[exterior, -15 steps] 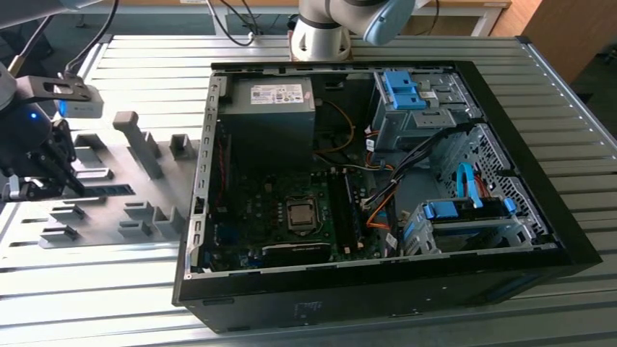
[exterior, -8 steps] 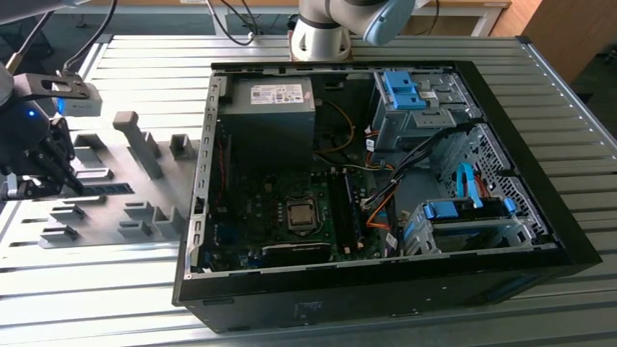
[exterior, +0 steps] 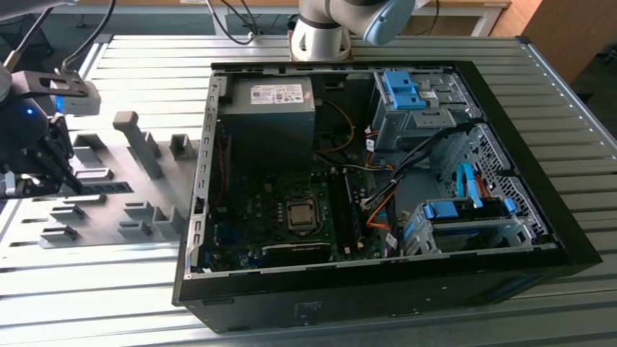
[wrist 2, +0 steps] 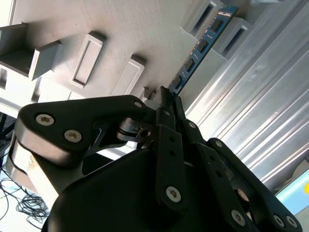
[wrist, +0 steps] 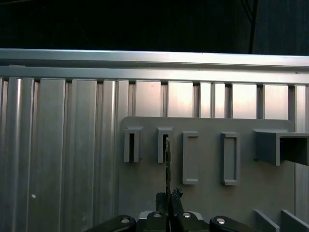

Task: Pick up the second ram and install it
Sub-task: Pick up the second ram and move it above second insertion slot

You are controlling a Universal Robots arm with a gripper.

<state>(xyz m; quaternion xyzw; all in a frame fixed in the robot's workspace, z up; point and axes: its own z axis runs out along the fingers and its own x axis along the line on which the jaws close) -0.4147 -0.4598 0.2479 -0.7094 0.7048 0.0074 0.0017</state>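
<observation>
Tool (wrist 2: 170, 96) pinching second ram (wrist 2: 208, 35), chips (wrist 2: 188, 65) showing

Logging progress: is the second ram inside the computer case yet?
No, the second ram sits over the grey fixture plate, its end between the fingers.

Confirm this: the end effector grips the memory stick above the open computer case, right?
Not above the case. The end effector grips the second ram over the grey fixture plate, apart from the computer case, as the exterior view shows.
</observation>
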